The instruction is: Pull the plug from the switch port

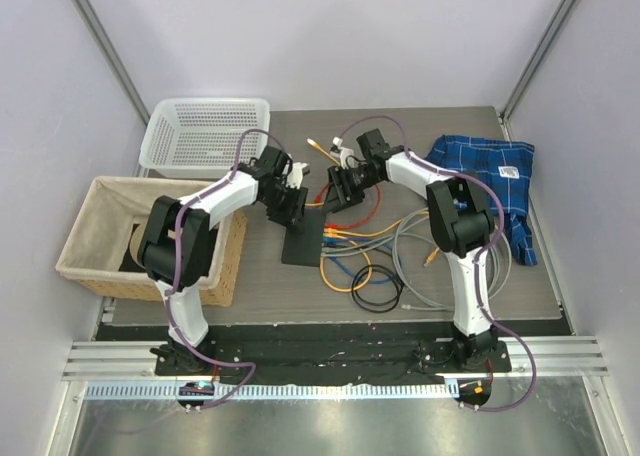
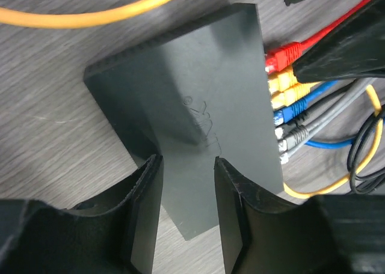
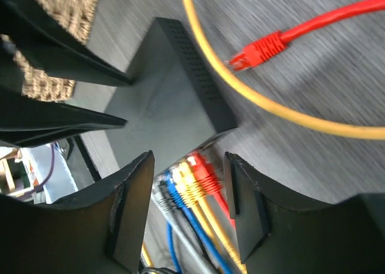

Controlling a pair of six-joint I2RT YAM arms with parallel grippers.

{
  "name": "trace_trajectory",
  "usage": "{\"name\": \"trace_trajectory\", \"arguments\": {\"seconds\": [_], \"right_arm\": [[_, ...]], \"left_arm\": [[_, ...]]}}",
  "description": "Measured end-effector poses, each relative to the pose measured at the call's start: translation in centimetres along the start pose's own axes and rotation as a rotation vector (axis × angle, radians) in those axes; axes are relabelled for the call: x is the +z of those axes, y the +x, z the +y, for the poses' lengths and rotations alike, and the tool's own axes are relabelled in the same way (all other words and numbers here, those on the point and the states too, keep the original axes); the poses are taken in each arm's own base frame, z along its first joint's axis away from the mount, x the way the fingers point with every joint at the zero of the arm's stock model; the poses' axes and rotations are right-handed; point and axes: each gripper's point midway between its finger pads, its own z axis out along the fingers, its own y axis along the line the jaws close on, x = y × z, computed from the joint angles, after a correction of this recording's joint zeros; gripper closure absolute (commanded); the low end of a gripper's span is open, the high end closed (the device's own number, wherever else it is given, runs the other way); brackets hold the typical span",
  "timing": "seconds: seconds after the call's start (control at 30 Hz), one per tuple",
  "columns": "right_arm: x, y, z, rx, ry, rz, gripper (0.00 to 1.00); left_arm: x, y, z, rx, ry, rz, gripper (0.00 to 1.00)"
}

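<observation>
The switch [image 1: 303,239] lies flat on the table, a matte-black box. It also shows in the left wrist view [image 2: 192,106] and the right wrist view [image 3: 159,100]. Along one edge sit a red plug [image 2: 281,56], two yellow plugs [image 2: 284,88], a blue plug [image 2: 293,113] and grey plugs [image 2: 293,139]. My left gripper [image 2: 187,166] is open and hovers over the switch's far end. My right gripper [image 3: 189,160] is open above the row of plugs, with the red plug [image 3: 206,176] near its right finger. Both also show in the top view: left gripper [image 1: 293,208], right gripper [image 1: 343,198].
A loose red plug [image 3: 258,48] and a yellow cable [image 3: 252,100] lie on the table beyond the switch. Coiled cables [image 1: 400,261] spread to its right. A wicker basket [image 1: 100,231], a white basket [image 1: 205,131] and a blue checked cloth [image 1: 490,176] ring the area.
</observation>
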Motion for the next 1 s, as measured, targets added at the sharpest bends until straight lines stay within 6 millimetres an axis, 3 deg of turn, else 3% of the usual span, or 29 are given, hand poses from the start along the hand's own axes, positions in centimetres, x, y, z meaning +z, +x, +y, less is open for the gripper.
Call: {"name": "trace_trajectory", "arguments": {"seconds": [0.2, 0.77, 1.0], "right_arm": [[1.4, 1.6, -1.8, 0.023, 0.002, 0.057, 0.44], [1.6, 3.2, -1.2, 0.0, -0.086, 0.113, 0.5], [1.9, 3.7, -1.0, 0.011, -0.122, 0.131, 0.58]], "left_arm": [[0.0, -0.1, 0.1, -0.019, -0.005, -0.005, 0.51], [-0.2, -0.3, 0.4, -0.027, -0.016, -0.012, 0.48], [-0.2, -0.3, 0.3, -0.028, -0.005, -0.008, 0.48]]}}
